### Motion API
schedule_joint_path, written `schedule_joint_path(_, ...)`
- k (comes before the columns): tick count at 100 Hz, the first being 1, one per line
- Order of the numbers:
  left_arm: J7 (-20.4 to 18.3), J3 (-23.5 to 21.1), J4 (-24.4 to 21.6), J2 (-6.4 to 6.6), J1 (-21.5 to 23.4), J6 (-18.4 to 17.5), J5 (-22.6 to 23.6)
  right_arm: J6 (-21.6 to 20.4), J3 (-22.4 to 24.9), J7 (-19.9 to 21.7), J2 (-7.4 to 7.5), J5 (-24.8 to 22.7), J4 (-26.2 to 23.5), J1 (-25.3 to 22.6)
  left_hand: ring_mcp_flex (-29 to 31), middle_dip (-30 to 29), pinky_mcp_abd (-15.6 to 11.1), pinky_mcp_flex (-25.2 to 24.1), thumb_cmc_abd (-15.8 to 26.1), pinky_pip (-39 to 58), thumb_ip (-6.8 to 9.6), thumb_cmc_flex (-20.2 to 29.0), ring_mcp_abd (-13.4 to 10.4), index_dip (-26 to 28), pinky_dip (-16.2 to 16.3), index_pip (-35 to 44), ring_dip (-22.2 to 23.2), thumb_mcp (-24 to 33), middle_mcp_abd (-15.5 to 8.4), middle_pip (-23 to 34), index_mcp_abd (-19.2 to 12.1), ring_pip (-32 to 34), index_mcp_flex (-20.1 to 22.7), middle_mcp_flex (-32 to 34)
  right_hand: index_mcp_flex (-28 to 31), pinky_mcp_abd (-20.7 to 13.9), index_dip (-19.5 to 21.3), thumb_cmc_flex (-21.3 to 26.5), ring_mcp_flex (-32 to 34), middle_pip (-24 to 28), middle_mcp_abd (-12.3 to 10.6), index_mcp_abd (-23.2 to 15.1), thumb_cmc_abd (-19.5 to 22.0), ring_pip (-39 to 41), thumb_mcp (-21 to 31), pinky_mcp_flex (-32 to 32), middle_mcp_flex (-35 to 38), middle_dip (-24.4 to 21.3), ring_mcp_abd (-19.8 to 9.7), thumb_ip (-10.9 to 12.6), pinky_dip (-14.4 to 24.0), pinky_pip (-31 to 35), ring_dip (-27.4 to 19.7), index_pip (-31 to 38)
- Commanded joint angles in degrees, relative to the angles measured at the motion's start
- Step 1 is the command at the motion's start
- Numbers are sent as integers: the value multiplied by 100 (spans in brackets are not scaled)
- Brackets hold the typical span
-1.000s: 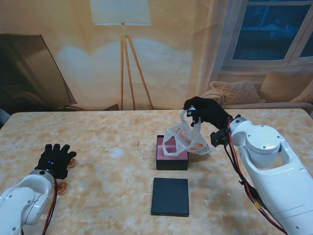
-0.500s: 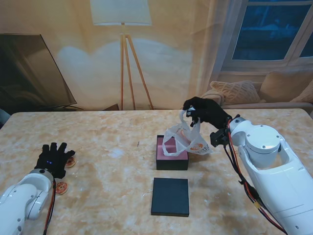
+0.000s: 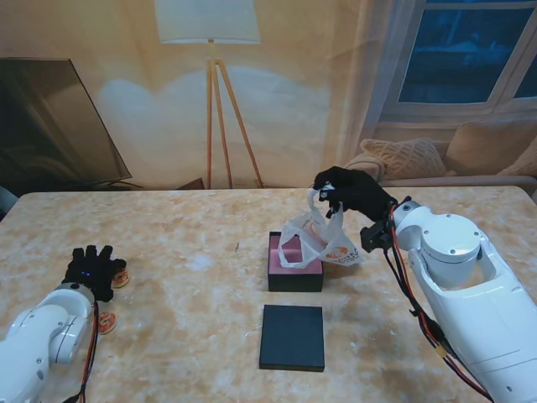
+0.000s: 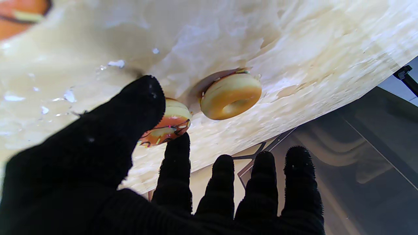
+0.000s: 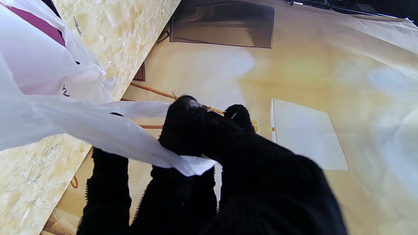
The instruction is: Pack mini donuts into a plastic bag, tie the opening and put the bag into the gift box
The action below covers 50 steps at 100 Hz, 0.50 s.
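**Bag held up over box, left hand hovering at loose donuts**

The right hand [image 3: 352,191] was clenched on the handles of the plastic bag [image 3: 323,239], pinching the film between thumb and fingers [image 5: 186,127]. Held that way, the bag hung under the hand, its bottom at the right edge of the open gift box [image 3: 294,267], probably so it could be filled or lowered in. At least one donut showed through the film; count unclear. No knot was visible at the handles, so tying looked not yet done.

The box lid [image 3: 292,337] lay flat, apart from the box, on the robot's side of it, leaving the pink interior open.

The left hand [image 3: 94,270] was empty, fingers spread, palm down. Two mini donuts sat by its thumb and under the hand: a frosted donut [image 4: 165,125] nearly touching the thumb [image 4: 143,101], and a plain donut [image 4: 231,95] just beyond. A third donut [image 3: 106,322] lay beside the wrist. Likely set up for another pick.
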Motion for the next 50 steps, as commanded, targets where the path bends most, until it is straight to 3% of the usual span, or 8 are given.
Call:
schedule_joint_path(1, -54, 42, 32, -3, -40, 20, 40, 3, -17, 82, -28, -2, 2, -30, 118, -24, 200, 1, -275, 72, -147, -153, 204, 99, 157, 176, 96, 288, 37, 23, -106, 94, 175, 124, 55, -77, 52, 344, 89, 383, -488, -101, 269, 63, 335, -33, 215, 139, -306, 93, 98, 72, 104, -36)
schedule_joint_path(13, 236, 209, 233, -17, -173, 72, -185, 2, -16, 83, -28, -4, 3, -31, 137, -23, 230, 2, -443, 124, -199, -182, 225, 314, 146, 665, 102, 475, 69, 105, -136, 122, 664, 285, 57, -72, 52, 345, 92, 384, -484, -92, 268, 61, 335, -18, 219, 140, -312, 93, 102, 81, 104, -36)
schedule_joint_path(30, 662, 393, 478, -36, -331, 147, -378, 2, -16, 83, -28, -4, 3, -31, 195, -6, 275, 2, -651, 222, -272, -282, 251, 702, 97, 1391, 113, 750, 121, 218, -133, 189, 1027, 490, 53, -76, 52, 349, 92, 382, -489, -92, 272, 63, 335, -20, 216, 141, -316, 94, 102, 80, 105, -37)
schedule_joint_path(50, 799, 441, 556, -62, -380, 199, -539, 5, -22, 56, -33, -10, -5, -33, 285, 27, 269, 40, -781, 329, -292, -185, 230, 1159, 50, 2409, 122, 887, 18, 368, -130, 249, 1671, 778, 53, -76, 51, 349, 91, 380, -486, -94, 266, 63, 332, 8, 216, 140, -317, 91, 104, 90, 106, -40)
